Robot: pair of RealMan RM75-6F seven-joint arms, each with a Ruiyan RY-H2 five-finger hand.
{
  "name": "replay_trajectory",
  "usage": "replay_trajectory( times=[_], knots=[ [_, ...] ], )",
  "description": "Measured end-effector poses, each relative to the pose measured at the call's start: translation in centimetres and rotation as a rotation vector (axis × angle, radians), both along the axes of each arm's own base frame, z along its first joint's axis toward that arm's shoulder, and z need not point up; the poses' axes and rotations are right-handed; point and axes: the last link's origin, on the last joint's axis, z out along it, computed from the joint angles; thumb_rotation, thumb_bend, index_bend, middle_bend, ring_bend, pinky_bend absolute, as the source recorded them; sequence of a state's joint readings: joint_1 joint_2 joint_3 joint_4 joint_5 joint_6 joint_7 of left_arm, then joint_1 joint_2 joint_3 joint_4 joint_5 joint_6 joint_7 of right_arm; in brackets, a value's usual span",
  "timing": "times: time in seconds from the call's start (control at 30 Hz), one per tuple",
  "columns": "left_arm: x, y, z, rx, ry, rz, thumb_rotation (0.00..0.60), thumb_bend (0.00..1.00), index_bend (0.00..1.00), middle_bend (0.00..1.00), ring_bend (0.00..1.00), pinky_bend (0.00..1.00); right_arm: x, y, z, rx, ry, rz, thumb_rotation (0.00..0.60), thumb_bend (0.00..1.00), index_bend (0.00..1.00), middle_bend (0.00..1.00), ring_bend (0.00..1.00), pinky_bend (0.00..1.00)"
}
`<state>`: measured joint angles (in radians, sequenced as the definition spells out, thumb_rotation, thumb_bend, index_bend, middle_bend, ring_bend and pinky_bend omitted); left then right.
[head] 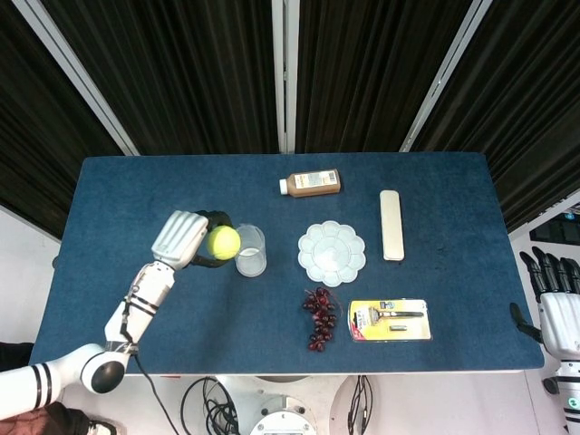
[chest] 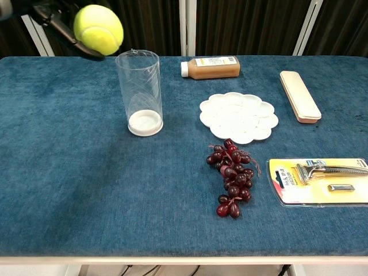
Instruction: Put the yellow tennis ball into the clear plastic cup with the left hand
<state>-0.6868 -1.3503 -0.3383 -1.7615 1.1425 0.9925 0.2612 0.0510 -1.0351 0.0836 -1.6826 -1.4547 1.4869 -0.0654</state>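
Note:
My left hand (head: 186,240) grips the yellow tennis ball (head: 223,242) in the air, just left of the clear plastic cup (head: 249,251). In the chest view the ball (chest: 98,29) sits above and to the left of the cup's rim (chest: 138,92), with the dark fingers (chest: 60,27) wrapped behind it. The cup stands upright and holds nothing. My right hand (head: 555,299) hangs off the table's right edge, fingers spread, holding nothing.
A brown bottle (head: 311,183) lies behind the cup. A white flower-shaped palette (head: 332,253), a beige case (head: 391,225), dark grapes (head: 319,318) and a packaged razor (head: 391,320) lie to the right on the blue table (head: 136,199).

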Motion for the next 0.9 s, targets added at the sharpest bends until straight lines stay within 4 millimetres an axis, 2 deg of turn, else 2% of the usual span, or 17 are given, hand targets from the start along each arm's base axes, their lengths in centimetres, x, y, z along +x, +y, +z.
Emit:
replay_trajectory(
  times=[0.37,0.43,0.6,0.67,0.77,0.9],
  knots=[
    [1.0,1.7,-1.9,-0.008,0.015,0.025,0.600,0.17,0.54,0.52,0.47,0.74,-0.6,-0.1,0.7,-0.017,-0.004,-0.018,0.600,0.32,0.00,0.00,0.00,0.00],
    [1.1,1.8,-2.1,-0.011,0.009,0.023,0.600,0.17,0.48,0.49,0.45,0.73,-0.7,-0.1,0.7,-0.018,-0.005,-0.020,0.600,0.32,0.00,0.00,0.00,0.00],
    [1.3,1.7,-2.4,-0.037,-0.017,0.027,0.600,0.14,0.28,0.34,0.34,0.64,-0.7,-0.2,0.7,-0.016,-0.006,-0.017,0.600,0.32,0.00,0.00,0.00,0.00],
    [1.5,1.7,-2.4,-0.043,-0.031,0.025,0.600,0.13,0.24,0.30,0.31,0.62,-0.7,-0.2,0.7,-0.015,-0.007,-0.019,0.600,0.32,0.00,0.00,0.00,0.00],
    [1.6,1.8,-2.4,-0.047,-0.045,0.023,0.600,0.10,0.17,0.22,0.20,0.52,-0.8,-0.3,0.6,-0.011,-0.007,-0.022,0.600,0.32,0.00,0.00,0.00,0.00],
    [1.5,1.9,-2.3,-0.047,-0.051,0.025,0.600,0.09,0.15,0.20,0.17,0.49,-0.8,-0.3,0.5,-0.012,-0.006,-0.022,0.600,0.32,0.00,0.00,0.00,0.00]
  ],
)
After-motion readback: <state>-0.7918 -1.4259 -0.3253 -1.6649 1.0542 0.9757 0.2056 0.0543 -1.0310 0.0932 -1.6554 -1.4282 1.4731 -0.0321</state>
